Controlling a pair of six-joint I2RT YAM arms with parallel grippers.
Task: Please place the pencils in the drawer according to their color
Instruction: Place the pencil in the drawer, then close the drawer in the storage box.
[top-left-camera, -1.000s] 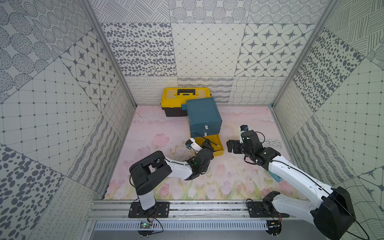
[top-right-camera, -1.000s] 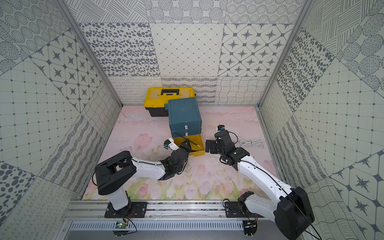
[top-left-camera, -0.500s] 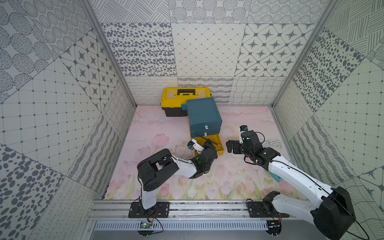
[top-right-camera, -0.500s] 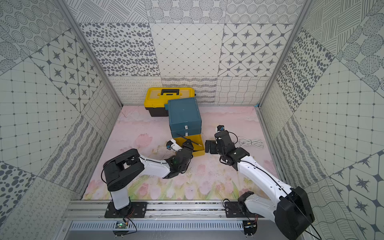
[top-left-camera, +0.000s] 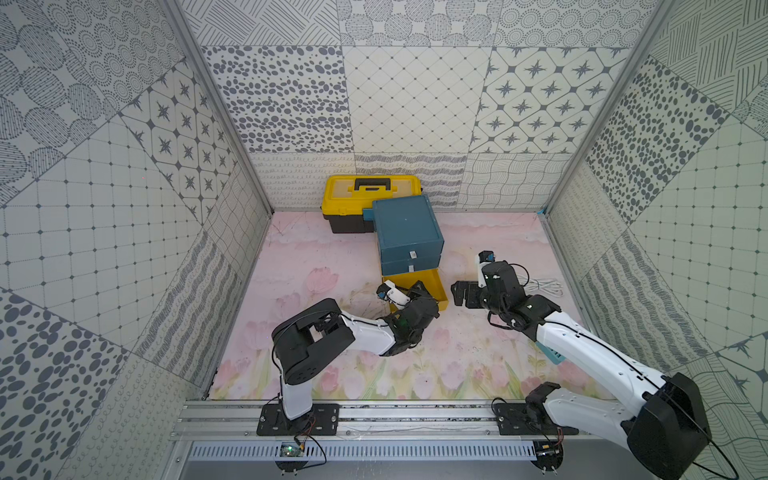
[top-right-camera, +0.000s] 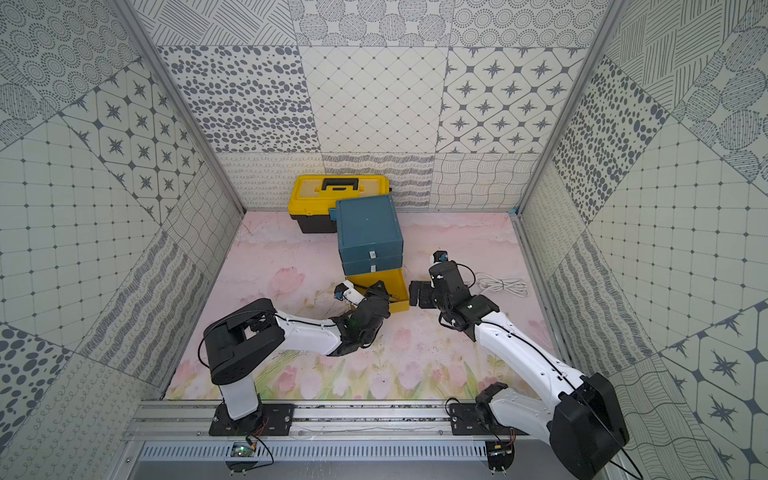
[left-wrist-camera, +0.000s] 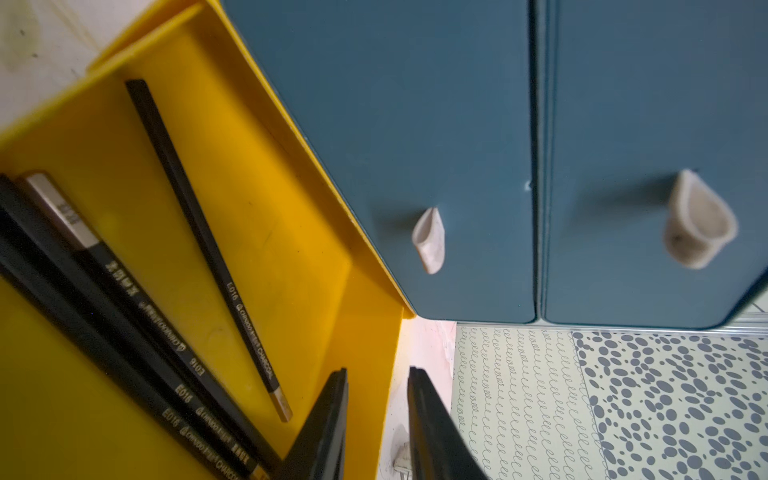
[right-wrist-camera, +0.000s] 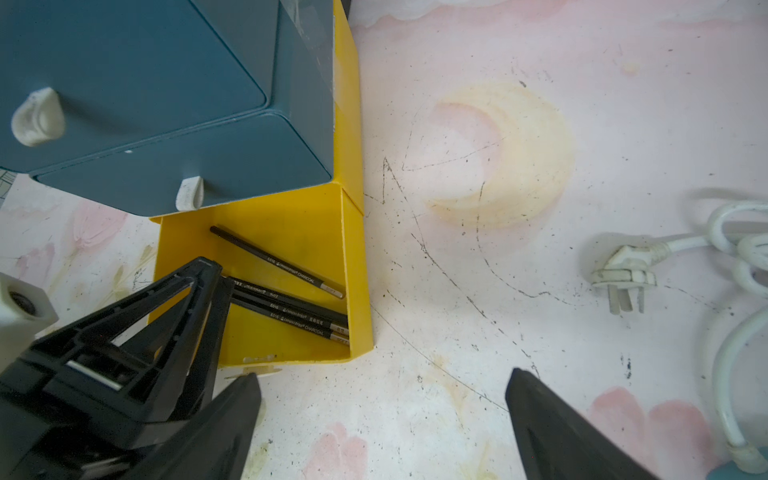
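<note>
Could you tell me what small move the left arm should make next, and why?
Probably lift the left end effector straight up out of the open yellow plastic drawer. Its jaws stand slightly apart with nothing between them, and the slim black charcoal pencils lie loose on the drawer floor, so the drop looks done.

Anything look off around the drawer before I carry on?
A white power cord with its plug lies loose on the mat, unrelated to sorting. In the open yellow drawer, one black pencil lies angled apart from the other three pencils.
</note>
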